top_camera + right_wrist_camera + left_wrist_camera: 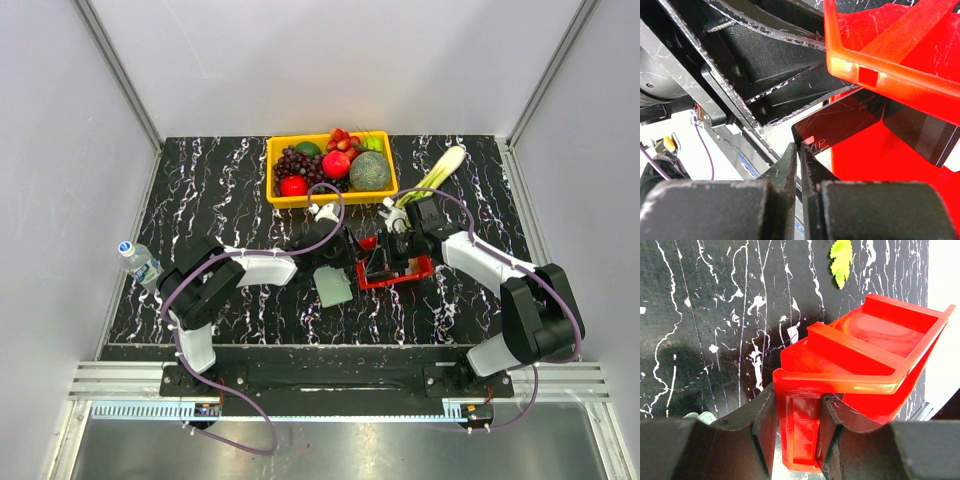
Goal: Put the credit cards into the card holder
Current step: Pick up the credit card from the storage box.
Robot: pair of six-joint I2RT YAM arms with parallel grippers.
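The right gripper [800, 152] has its jaws pinched nearly together on the near corner of a dark credit card [840, 122] printed "VIP". The card pokes out under the rim of the red plastic basket [880, 75]. A second dark card [920, 135] lies just beyond it, inside the basket. The left gripper [797, 420] is clamped on a wall of that basket at one corner. Its fingers sit either side of the plastic, and the basket looks tipped rather than flat on the worktop [230, 200].

So the step in hand, as I read it, is fishing a card out of the basket while the other arm steadies it. No card looks to be in the card holder [333, 287] yet. It lies flat on the worktop just beside the basket, on its near left side, below the left gripper and touched by neither arm. From above I cannot tell whether its pockets are open.

The next move calls for drawing the pinched card clear of the rim without it slipping, since only a corner is held. Then it has to go across to the holder and be lined up edge-on with a pocket. The soft pouch may need holding down by the left gripper, which would first have to let go of the basket.
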